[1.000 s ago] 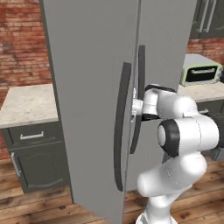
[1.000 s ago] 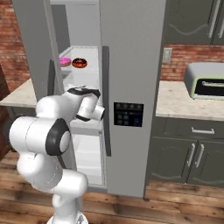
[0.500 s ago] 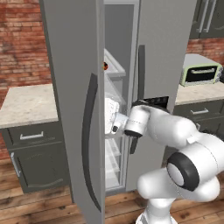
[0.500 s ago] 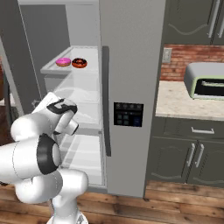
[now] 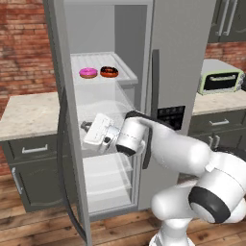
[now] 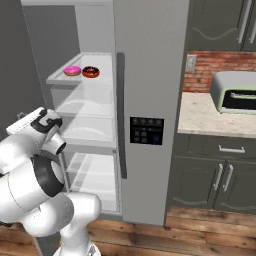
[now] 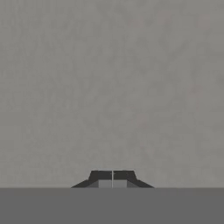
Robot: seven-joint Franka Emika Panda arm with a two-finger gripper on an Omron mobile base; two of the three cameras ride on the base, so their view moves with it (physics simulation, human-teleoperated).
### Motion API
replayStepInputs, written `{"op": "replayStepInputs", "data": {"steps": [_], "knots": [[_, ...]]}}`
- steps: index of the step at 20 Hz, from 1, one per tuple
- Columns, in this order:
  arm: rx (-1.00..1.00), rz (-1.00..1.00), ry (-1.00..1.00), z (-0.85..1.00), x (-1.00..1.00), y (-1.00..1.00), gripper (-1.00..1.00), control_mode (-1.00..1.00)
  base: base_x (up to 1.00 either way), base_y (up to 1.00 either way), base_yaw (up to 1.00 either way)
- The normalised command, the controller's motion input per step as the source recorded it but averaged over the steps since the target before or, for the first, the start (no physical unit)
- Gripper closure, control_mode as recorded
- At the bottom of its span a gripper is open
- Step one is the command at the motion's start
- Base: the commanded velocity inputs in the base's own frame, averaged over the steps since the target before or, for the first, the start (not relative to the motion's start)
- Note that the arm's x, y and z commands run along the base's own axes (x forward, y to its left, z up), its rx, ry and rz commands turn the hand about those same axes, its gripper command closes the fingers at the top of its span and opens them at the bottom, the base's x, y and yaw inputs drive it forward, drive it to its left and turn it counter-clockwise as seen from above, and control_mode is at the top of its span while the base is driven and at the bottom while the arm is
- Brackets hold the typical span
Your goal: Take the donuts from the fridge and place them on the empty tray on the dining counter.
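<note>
Left base view: the fridge (image 5: 178,53) stands with its left door (image 5: 65,120) swung wide toward the camera, its long dark handle (image 5: 65,182) running down the near edge. On an upper glass shelf (image 5: 103,65) lie the donuts, the pink donut (image 5: 88,72) to the left and the chocolate donut (image 5: 109,72) just beside it on the right. The white arm reaches left across the open compartment, and the gripper (image 5: 86,128) sits at the inner face of the door, below the donut shelf; whether it touches the door cannot be told. Its fingertips are pressed together with nothing between them, as the hand view confirms, where the gripper (image 7: 112,177) faces a plain grey surface at close range. A green toaster oven (image 5: 221,77) rests on the wall counter (image 5: 216,98) to the right of the fridge. Right base view: both donuts appear on the same shelf, pink donut (image 6: 72,70) left of chocolate donut (image 6: 90,72).
</note>
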Motion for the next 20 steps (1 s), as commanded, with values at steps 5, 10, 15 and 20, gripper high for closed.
{"op": "replayStepInputs", "data": {"steps": [5,10,15,20], "knots": [[-0.04,0.03,0.27,1.00,-0.15,-0.93,1.00,-1.00,0.00,0.00,0.00],[-0.27,0.00,0.41,0.98,-0.06,-1.00,1.00,-1.00,0.00,0.00,0.00],[-0.69,-0.05,0.24,0.36,-0.16,-1.00,1.00,-1.00,0.00,0.00,0.00],[-0.81,0.00,0.00,0.13,-0.17,-1.00,1.00,-1.00,0.00,0.00,0.00]]}}
